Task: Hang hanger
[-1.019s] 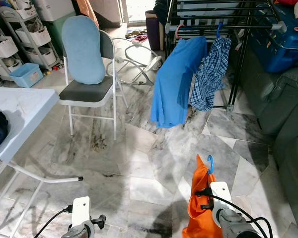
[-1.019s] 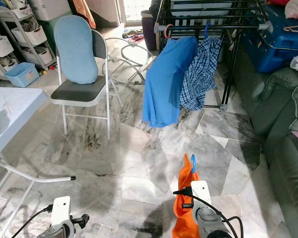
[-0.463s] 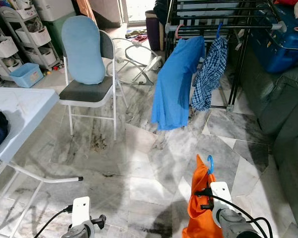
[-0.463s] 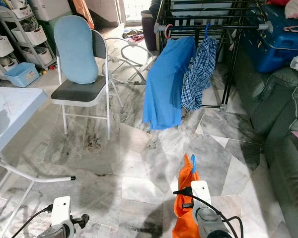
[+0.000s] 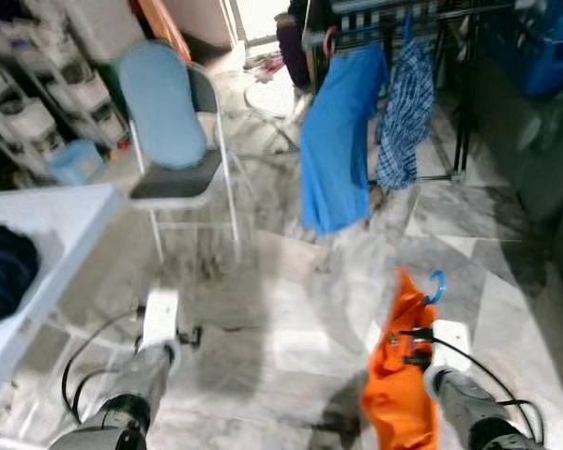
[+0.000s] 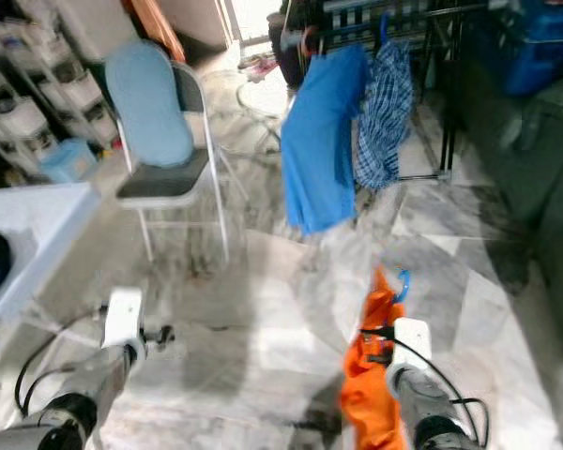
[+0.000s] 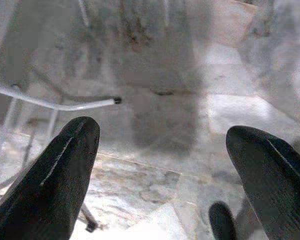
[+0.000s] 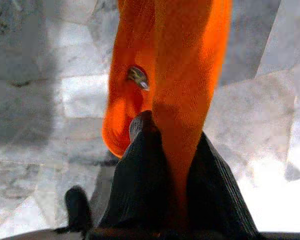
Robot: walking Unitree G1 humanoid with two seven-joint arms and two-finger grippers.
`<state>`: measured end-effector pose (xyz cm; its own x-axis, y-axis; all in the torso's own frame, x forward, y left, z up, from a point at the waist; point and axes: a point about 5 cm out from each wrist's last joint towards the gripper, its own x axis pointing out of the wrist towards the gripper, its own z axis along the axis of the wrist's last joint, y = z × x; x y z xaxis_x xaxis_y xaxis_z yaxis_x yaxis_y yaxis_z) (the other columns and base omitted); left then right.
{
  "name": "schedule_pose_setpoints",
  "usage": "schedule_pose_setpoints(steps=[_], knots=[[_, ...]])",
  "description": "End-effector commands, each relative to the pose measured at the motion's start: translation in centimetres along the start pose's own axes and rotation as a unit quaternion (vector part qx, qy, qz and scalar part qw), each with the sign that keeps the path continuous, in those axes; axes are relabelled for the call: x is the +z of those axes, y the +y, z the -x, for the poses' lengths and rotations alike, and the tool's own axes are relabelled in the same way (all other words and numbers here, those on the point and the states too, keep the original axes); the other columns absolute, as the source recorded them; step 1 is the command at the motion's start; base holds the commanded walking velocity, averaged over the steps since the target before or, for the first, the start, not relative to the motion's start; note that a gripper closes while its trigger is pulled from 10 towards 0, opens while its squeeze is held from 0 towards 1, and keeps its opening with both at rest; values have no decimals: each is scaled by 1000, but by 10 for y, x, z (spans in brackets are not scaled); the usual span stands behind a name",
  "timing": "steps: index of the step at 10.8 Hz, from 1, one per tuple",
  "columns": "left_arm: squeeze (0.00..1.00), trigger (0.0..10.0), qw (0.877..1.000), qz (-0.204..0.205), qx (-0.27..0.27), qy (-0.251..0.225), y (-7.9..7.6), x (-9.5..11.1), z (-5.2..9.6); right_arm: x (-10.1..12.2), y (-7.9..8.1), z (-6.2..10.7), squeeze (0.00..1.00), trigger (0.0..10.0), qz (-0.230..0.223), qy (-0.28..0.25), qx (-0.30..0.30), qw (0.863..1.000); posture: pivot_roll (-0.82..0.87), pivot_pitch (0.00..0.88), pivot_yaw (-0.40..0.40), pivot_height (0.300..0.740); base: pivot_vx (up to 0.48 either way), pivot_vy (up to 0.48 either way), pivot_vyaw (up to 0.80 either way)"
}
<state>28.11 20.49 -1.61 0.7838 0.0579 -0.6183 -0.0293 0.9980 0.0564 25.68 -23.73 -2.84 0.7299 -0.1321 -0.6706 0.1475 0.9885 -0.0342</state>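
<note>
An orange garment [image 5: 399,375] hangs on a blue hanger whose hook [image 5: 436,284] sticks up above my right wrist. My right gripper [image 8: 174,155] is shut on the orange cloth [image 8: 185,75], low at the front right over the marble floor. Some way ahead stands the black drying rack [image 6: 422,11], with a blue garment [image 5: 336,141] and a plaid shirt [image 5: 402,103] hanging from it. My left gripper [image 7: 160,145] is open over the floor with nothing between its fingers; its arm [image 5: 155,347] reaches forward at the lower left.
A white-framed chair with a light blue cushion [image 5: 169,122] stands ahead on the left. A white table [image 5: 47,234] with a dark garment [image 5: 5,281] is at my left. A dark sofa [image 5: 554,178] lines the right. Storage shelves [image 5: 56,94] stand back left.
The whole picture has shifted and blurred, so the camera moved. My left arm has come up and forward. The right gripper still holds the orange garment, at about the same height.
</note>
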Motion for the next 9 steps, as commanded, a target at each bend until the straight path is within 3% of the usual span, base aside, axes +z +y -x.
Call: schedule_pose_setpoints(steps=[1,2,3,4,6,8,9], knots=[[0,10000,999,-16,16,-40,12,22,-1,20,13,-3,0,10000,11,-40,17,999,-255,0,224,740,0,0,0],[0,10000,998,-18,12,-57,11,30,-2,29,14,-3,0,10000,19,-56,18,998,-256,0,210,740,0,0,0],[0,10000,991,-22,-12,-135,0,62,-2,69,15,-2,0,10000,54,-126,33,990,-247,0,163,740,0,0,0],[0,10000,981,-27,-28,-191,-8,81,2,94,10,1,0,10000,78,-165,41,982,-233,0,109,740,0,0,0],[0,10000,967,-24,-32,-251,-11,99,9,118,5,6,0,10000,94,-196,38,975,-203,0,52,740,0,0,0],[0,10000,946,-43,-45,-318,-12,117,25,122,3,12,0,10000,112,-220,25,969,-192,0,45,740,0,0,0],[0,10000,931,-30,-59,-359,-13,120,46,110,2,23,0,10000,113,-240,19,964,-214,0,78,740,0,0,0]])
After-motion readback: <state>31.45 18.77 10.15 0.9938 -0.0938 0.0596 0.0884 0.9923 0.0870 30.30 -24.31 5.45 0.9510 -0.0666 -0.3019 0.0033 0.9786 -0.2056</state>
